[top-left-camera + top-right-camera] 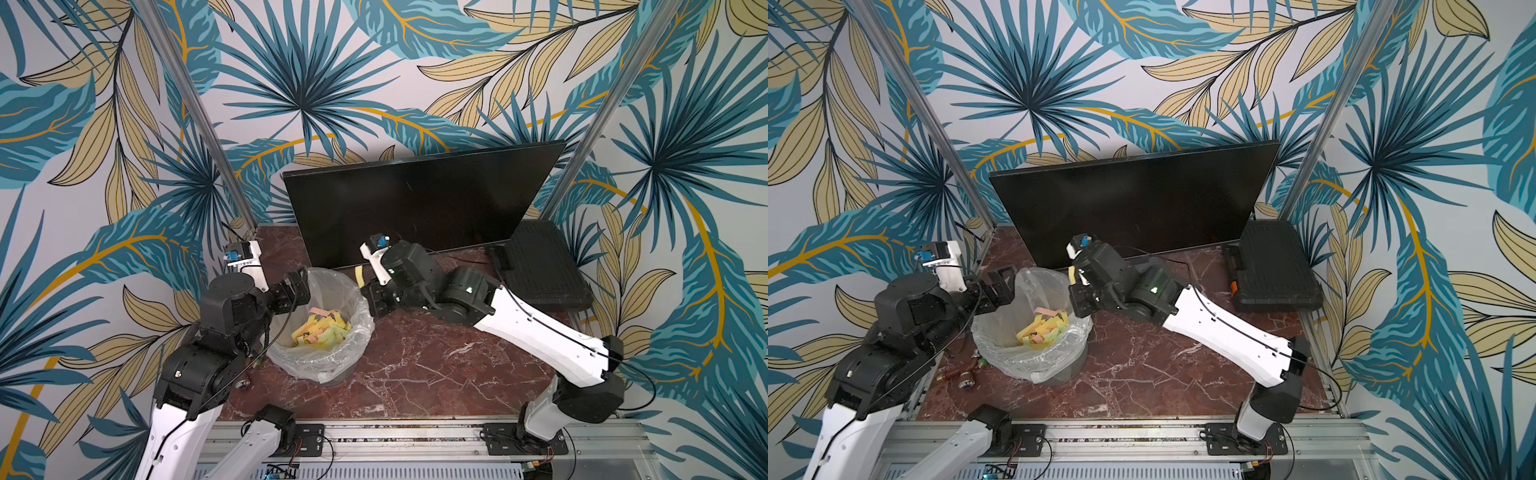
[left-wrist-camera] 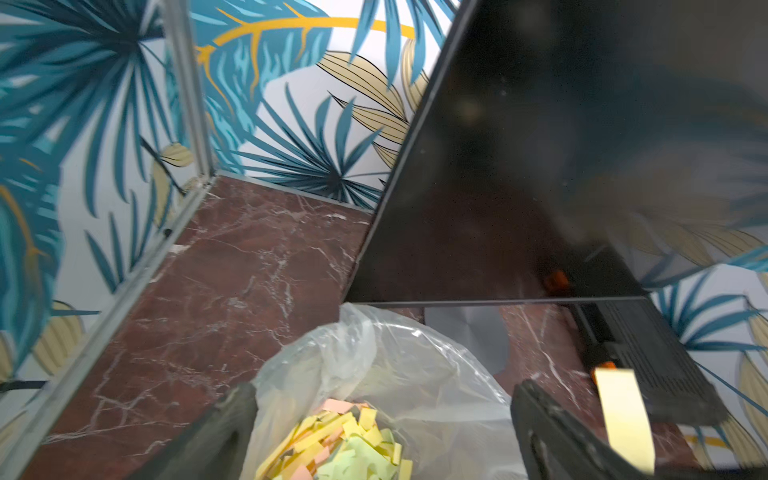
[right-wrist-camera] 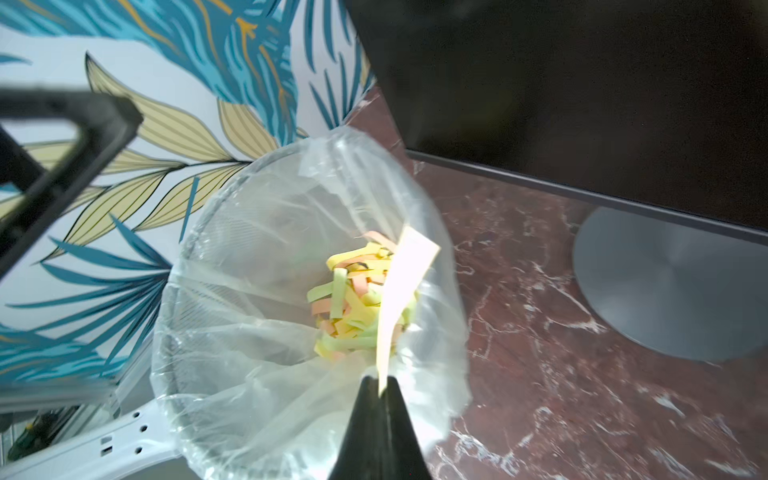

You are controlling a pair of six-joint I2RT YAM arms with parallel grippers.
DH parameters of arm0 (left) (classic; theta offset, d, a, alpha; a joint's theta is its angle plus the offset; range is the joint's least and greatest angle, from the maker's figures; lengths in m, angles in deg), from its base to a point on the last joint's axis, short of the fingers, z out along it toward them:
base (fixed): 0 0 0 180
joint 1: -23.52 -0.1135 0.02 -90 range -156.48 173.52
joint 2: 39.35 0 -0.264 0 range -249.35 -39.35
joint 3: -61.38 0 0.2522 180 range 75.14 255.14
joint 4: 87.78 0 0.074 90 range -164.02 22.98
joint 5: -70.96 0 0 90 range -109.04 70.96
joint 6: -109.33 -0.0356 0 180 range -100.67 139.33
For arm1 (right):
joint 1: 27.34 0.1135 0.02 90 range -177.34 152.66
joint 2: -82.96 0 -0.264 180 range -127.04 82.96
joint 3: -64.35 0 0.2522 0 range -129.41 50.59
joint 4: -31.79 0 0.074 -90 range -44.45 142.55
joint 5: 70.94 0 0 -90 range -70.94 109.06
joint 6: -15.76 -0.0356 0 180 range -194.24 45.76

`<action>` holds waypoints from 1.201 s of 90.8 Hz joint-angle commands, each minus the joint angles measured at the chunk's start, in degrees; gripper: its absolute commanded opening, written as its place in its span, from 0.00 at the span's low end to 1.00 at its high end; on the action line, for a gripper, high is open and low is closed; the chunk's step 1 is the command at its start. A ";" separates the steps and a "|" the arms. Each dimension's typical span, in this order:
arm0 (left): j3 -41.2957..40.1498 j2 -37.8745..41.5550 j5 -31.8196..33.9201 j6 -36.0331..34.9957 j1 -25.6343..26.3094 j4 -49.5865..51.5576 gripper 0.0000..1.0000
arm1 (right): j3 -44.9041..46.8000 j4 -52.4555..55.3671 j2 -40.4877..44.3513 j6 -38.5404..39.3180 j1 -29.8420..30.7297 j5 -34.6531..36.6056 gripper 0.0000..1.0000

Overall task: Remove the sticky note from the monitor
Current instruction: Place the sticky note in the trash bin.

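The sticky note [image 3: 405, 291], a pale yellow strip, is off the monitor [image 1: 415, 199]. It stands up from the right gripper [image 3: 380, 384], whose jaws are pressed together on its lower end. The pinch sits at the rim of the lined waste bin [image 3: 257, 232], on the monitor's side. From the right wrist view the strip leans in over a heap of discarded notes [image 3: 357, 299] in yellow, green and orange. Both top views show the monitor's dark face bare.

The step in hand, as I judge it, is the drop. To do it well, carry the pinch further over the middle of the bin's mouth before parting the jaws. So near the rim, light paper could drift out onto the marble tabletop [image 1: 415, 365], or cling to a pad by its adhesive. The left gripper [image 1: 1005, 286], spread wide and holding nothing, hovers at the opposite rim and should be kept clear.

The top views give only a sliver of the note beside the right wrist. The left wrist view shows more of it, with the black ribbed case [image 2: 648, 365] behind it. The right wrist view alone shows the pinch itself.
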 commanded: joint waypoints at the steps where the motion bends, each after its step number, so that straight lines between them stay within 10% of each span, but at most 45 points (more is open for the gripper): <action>1: 3.63 -1.31 7.47 -2.00 -3.27 1.16 1.00 | -5.92 3.38 -4.99 3.03 2.70 -0.60 0.00; 30: 2.24 -5.66 -3.95 0.11 -22.75 -1.27 1.00 | -17.48 7.99 -14.01 5.43 4.37 -1.91 0.51; 72: -13.50 -5.82 -12.94 12.31 -35.00 -6.23 1.00 | -20.09 9.82 -9.93 7.97 4.32 2.06 0.65; 109: -27.19 0.27 -24.75 21.77 -35.67 -9.91 1.00 | -11.78 10.43 -1.06 9.57 1.38 6.21 0.70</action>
